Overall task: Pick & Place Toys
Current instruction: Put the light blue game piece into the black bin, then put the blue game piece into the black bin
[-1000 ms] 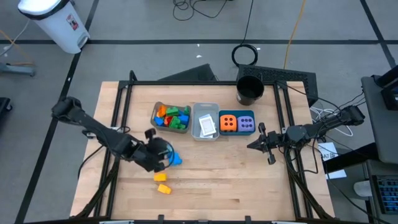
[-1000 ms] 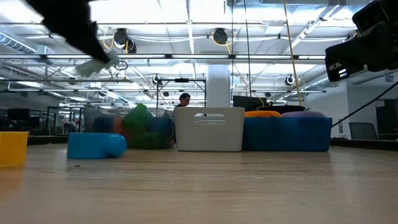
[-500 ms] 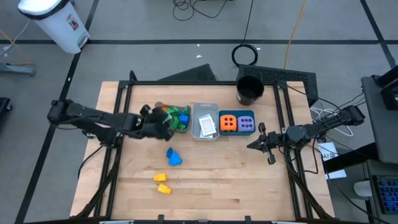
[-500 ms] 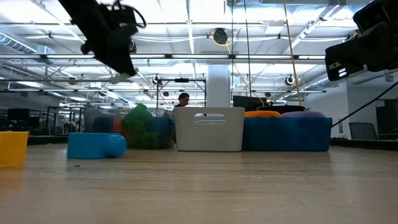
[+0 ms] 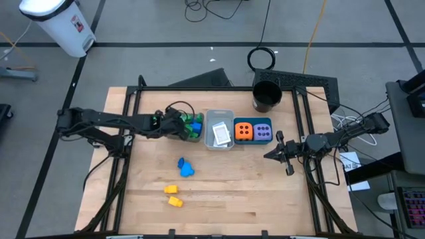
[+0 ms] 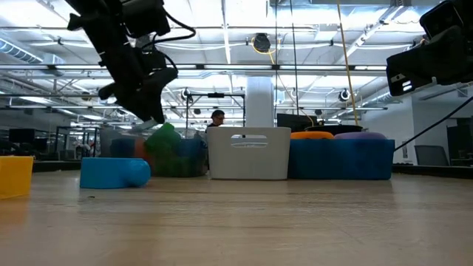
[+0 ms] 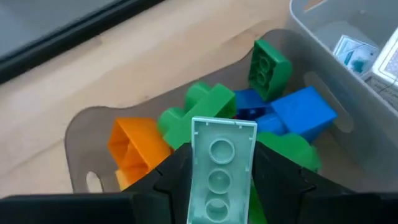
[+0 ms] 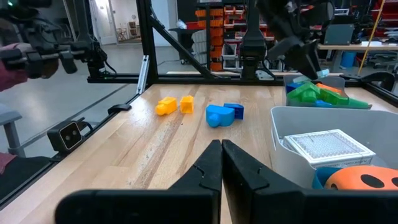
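Observation:
My left gripper [image 5: 180, 126] is over the clear bin [image 5: 167, 117] of bricks, shut on a pale teal brick [image 7: 221, 168]. The bin holds green [image 7: 205, 112], blue [image 7: 303, 111] and orange [image 7: 134, 140] bricks. Two blue bricks [image 5: 186, 166] and two yellow bricks [image 5: 173, 196] lie on the table. The grey bin [image 5: 219, 129] holds white cards. The teal bin [image 5: 253, 131] holds the orange and purple dotted cubes. My right gripper [image 5: 271, 155] is shut and empty at the table's right side. My left gripper pinches the pale teal brick by its two long sides [image 7: 198, 180] between its two fingers. The brick's hollow underside faces the wrist camera, and it is held clear above the bricks in the clear bin.
A black round cup [image 5: 267, 96] stands at the far edge, behind the teal bin. Bare table lies between the loose bricks and my right gripper. A black frame [image 5: 133, 106] runs round the table.
My left gripper has gone from near the blue bricks toward the table's far edge and a little right, ending over the clear bin.

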{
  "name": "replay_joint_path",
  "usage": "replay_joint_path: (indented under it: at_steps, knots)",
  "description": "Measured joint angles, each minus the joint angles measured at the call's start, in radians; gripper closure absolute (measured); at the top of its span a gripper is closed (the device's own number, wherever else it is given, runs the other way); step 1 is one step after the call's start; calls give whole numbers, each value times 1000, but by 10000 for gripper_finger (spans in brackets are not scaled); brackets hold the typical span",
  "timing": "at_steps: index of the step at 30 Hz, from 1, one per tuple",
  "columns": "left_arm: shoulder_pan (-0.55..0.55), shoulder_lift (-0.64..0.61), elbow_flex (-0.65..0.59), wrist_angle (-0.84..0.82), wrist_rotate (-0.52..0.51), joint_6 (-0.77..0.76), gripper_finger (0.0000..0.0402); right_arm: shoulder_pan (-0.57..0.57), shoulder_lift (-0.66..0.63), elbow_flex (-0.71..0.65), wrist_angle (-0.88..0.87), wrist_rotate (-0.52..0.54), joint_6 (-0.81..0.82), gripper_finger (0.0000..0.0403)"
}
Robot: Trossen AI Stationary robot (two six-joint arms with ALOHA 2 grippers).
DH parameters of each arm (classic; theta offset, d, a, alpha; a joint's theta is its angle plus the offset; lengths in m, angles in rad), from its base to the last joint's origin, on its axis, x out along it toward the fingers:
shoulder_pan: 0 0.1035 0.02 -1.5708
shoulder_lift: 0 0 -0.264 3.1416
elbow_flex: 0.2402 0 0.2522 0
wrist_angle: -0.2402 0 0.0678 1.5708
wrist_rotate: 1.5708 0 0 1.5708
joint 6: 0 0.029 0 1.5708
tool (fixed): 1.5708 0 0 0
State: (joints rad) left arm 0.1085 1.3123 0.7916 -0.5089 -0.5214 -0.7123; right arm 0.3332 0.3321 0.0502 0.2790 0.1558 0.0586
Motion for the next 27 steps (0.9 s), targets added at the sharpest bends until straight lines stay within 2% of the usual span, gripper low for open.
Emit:
replay_joint_path:
  at_steps: [4, 14, 17, 22, 27]
  knots:
    - [5, -3, -31, 55, 5, 0, 236, 0, 0, 0, 0, 0, 0, 399]
    - [5, -3, -37, 46, -3, -50, 182, 0, 0, 0, 0, 0, -54, 398]
    - [5, -3, -37, 42, 3, -11, 165, 0, 0, 0, 0, 0, -46, 399]
    - [5, -34, -4, 34, 143, 104, 146, 0, 0, 0, 0, 0, -45, 399]
    - [-17, -78, 35, 33, 316, 93, 144, 0, 0, 0, 0, 0, -45, 399]
